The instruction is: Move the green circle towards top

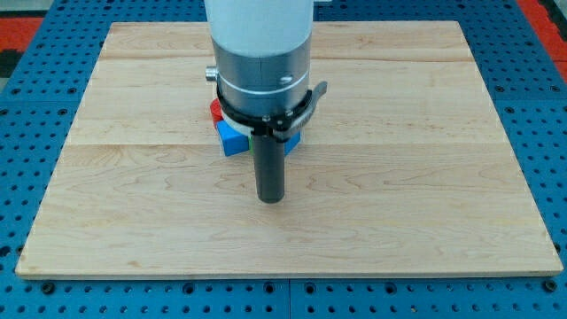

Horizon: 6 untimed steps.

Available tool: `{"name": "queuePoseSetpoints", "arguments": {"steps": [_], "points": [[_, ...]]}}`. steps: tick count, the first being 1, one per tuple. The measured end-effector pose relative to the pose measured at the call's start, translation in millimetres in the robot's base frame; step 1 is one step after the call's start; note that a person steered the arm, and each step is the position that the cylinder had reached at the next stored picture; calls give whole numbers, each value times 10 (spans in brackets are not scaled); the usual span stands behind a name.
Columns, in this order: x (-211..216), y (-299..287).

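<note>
My rod hangs from the arm's grey and white body in the middle of the view, and my tip (271, 198) rests on the wooden board (399, 177). Just above the tip, a blue block (232, 136) lies partly under the arm. A red block (215, 109) shows only as a small piece at the blue block's upper left. A thin sliver of green (252, 138) shows beside the rod; this may be the green circle, mostly hidden by the arm. A bit more blue (293, 140) shows at the rod's right.
The board lies on a blue perforated table (35, 106). A red area (18, 22) shows at the view's top left corner and another at the top right.
</note>
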<state>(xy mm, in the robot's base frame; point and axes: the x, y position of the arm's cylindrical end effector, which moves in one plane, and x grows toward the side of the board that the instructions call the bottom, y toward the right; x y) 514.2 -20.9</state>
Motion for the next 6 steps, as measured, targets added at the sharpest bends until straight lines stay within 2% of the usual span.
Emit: {"name": "queuePoseSetpoints", "arguments": {"steps": [5, 6], "points": [[-868, -28], [-916, -28]]}}
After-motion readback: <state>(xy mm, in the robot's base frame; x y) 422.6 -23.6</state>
